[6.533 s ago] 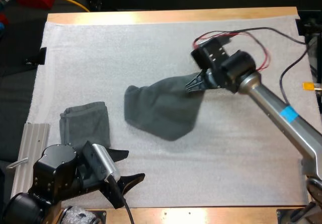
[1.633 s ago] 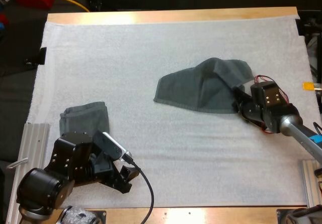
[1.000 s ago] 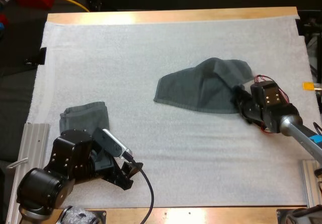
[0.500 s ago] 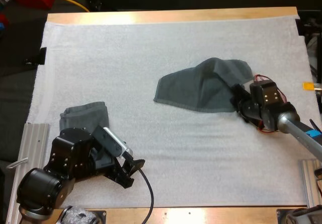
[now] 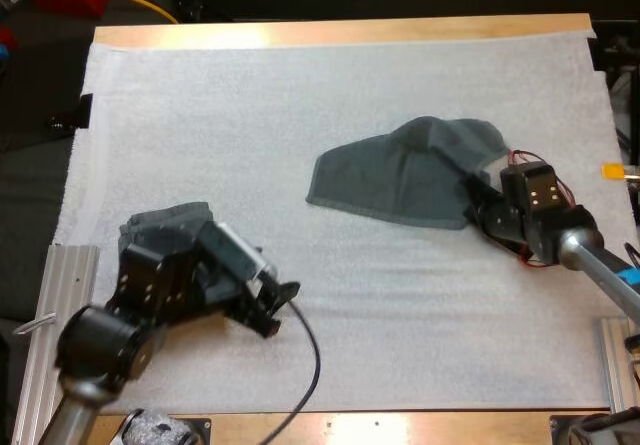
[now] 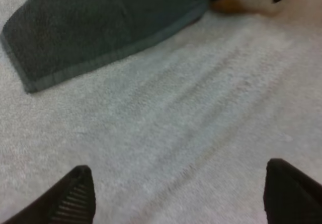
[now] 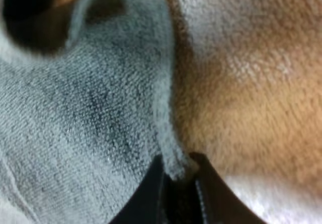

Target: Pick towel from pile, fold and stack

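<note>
A dark grey-green towel (image 5: 405,173) lies spread on the white mat, right of centre, bunched at its right end. My right gripper (image 5: 474,205) is shut on that end; in the right wrist view its fingers (image 7: 201,194) pinch the towel's edge (image 7: 168,158). A folded towel (image 5: 150,233) lies at the mat's near left, partly hidden under my left arm. My left gripper (image 5: 278,308) hovers open just right of it, well short of the spread towel. In the left wrist view the fingertips (image 6: 75,194) stand wide apart over bare mat, with the spread towel's hemmed edge (image 6: 108,53) ahead.
A grooved metal rail (image 5: 55,275) sits at the mat's near left edge. The white mat (image 5: 300,95) stretches open between the two towels and toward the far side.
My left arm has swung forward and to the right, lowering toward the mat's middle. My right gripper has shifted slightly right and kept its hold on the towel's end.
</note>
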Robot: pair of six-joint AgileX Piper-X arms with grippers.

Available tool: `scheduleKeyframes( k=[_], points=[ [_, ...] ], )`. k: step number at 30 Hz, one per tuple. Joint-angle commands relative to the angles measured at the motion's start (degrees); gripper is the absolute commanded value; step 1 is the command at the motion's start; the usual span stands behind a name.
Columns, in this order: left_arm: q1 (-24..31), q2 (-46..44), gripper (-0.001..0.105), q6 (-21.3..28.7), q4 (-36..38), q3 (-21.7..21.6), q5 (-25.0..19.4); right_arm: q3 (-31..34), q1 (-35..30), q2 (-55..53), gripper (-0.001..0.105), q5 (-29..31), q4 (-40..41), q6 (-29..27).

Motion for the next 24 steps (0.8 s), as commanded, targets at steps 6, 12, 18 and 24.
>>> scheduleKeyframes(
  k=[6,12,18,24],
  points=[
    [-0.20,11.07,0.067,-0.53,-8.72,-0.10,-0.47,-0.01,0.05,-3.88,0.000,0.21,6.85,-4.23],
    [-0.20,22.20,0.067,-0.52,-15.00,-0.10,-0.47,-0.01,0.05,-5.85,0.000,0.56,10.65,-6.89],
    [-0.20,31.98,0.067,-0.52,-21.22,-0.10,-0.47,-0.01,0.05,-6.28,0.000,0.56,12.35,-7.65],
    [-0.20,38.95,0.067,-0.91,-27.13,-1.05,-0.47,-0.01,0.05,-6.28,0.000,0.56,12.35,-7.64]
  ],
)
